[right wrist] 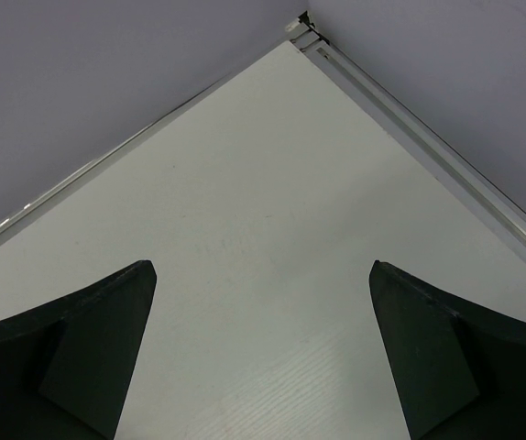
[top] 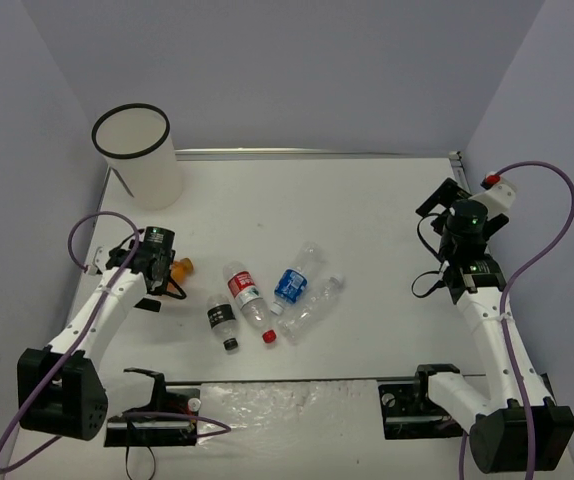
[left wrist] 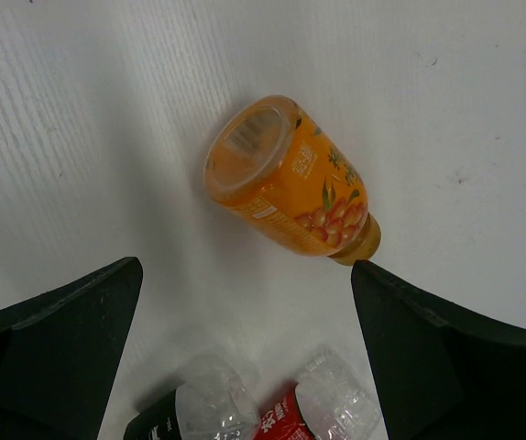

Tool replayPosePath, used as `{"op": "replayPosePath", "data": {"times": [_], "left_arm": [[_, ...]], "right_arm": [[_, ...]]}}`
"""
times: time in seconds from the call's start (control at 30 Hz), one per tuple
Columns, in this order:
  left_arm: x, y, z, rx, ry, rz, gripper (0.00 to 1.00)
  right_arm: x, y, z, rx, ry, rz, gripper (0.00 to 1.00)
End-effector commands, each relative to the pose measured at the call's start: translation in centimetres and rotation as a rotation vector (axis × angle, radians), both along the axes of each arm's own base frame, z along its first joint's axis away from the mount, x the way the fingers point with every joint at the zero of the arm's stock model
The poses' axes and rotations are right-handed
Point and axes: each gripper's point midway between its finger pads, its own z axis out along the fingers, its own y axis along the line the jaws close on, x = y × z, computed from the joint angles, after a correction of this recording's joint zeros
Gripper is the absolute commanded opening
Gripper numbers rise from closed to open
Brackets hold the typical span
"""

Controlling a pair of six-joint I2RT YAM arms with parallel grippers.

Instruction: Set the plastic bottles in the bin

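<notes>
Left gripper (left wrist: pixel 246 275) spread wide above orange bottle (left wrist: pixel 290 188), which lies cap toward 4-5 o'clock. Square wrist across body, drop, close mid-label. Bin (top: pixel 152 178) at bottle's 11 o'clock, top view. Right gripper (right wrist: pixel 263 275) wide, empty.

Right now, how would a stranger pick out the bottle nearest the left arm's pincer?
Start at the tall white bin in the far left corner of the table and come toward the near edge to the open left pincer. Just ahead of its fingers the orange bottle lies on its side. It is the only orange one; the other bottles, grouped to its right, are clear-bodied.
</notes>
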Motion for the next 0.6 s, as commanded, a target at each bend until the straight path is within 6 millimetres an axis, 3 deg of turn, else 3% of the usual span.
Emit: {"op": "replayPosePath", "data": {"times": [0.0, 0.27, 0.57], "left_arm": [[3.4, -0.1, 2.0, -0.002, -0.1, 0.072, 0.97], [5.5, -0.5, -2.0, -0.03, -0.07, 0.143, 0.97], [6.1, 0.4, -4.4, -0.011, -0.034, 0.2, 0.97]], "right_arm": [[0.8, -0.3, 1.6, -0.012, -0.053, -0.005, 1.0], [1.9, 0.7, 0.5, -0.006, -0.014, 0.055, 1.0], [3.2, 1.7, -0.9, -0.005, 0.037, 0.118, 1.0]]}}
